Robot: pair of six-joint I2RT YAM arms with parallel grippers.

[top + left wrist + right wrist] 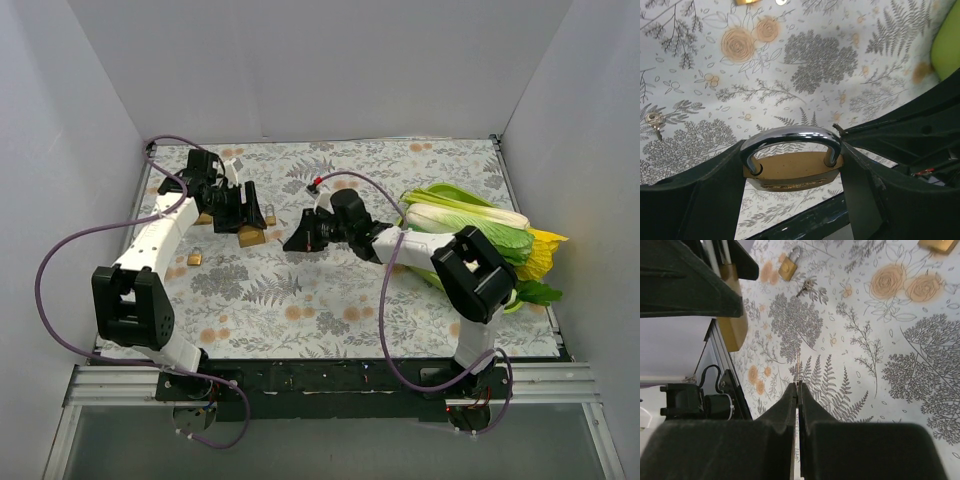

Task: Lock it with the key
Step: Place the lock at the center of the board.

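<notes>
The padlock (pixel 790 175) is off the table. Your left claw (pixel 792 165) grips its brass body from both sides, with the steel shackle (pixel 790 136) standing up between the fingers. Both legs of the shackle look seated in the body, though you cannot tell from here whether it is latched.

Your right claw (pixel 799 392) is clenched, with a thin strip poking out edge-on between the fingertips. I take that strip to be the key (pixel 798 371). From above, the right claw points left at the held lock and sits just beside it, apart from it.

You are at the insertion step: lock held ready, key held ready, key not yet in. The keyhole does not show in any view, so find that face first. The next move calls for lining the blade up square with the slot, which may mean tilting the lock with your left wrist. Then make a slow straight push before any turn.

Further out on the flowered cloth (pixel 330 310) lie other padlocks with loose keys (pixel 806 286) near them. A cabbage (pixel 480 225) sits far to the right. None of these is in your way.
</notes>
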